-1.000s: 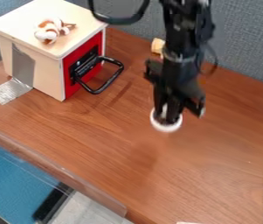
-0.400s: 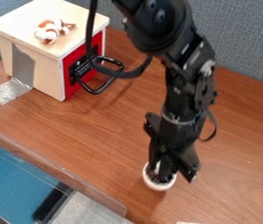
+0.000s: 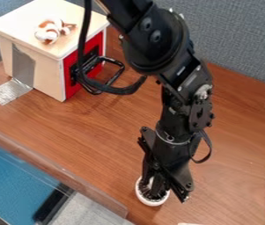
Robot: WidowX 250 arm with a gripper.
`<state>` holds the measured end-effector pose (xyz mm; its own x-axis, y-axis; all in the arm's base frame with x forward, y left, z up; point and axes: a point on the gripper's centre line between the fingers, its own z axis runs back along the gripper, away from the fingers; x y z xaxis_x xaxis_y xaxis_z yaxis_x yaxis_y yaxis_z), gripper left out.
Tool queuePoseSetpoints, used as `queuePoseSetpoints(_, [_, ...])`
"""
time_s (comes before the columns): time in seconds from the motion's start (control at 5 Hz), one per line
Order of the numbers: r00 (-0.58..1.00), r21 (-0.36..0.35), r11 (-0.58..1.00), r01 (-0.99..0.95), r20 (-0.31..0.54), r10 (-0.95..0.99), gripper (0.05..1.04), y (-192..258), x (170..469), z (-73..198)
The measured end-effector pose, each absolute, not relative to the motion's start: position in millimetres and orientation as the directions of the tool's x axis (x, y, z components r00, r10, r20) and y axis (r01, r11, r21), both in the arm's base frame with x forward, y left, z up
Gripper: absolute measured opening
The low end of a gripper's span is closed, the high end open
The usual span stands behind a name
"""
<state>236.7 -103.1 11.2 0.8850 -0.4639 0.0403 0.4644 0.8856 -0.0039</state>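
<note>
A toy lies on a box on the table, behind and left of the bowl

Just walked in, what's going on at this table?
A black robot arm has its black two-finger end effector lowered into a small round white bowl, near the front edge of the brown wood-grain table. Whether the bowl is gripped or touching the table isn't clear from here. Off to the side, a pale wooden box with a red front has a small brown-and-white soft toy on top.
</note>
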Motion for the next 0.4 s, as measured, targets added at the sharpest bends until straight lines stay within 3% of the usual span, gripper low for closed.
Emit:
queuePoseSetpoints(0.2, [0.890,0.011,0.893,0.451,0.073,-0.450,0.554,-102,236,24])
queuePoseSetpoints(0.4, [0.893,0.031,0.906,0.422,0.156,-0.422,0.859,-102,237,59])
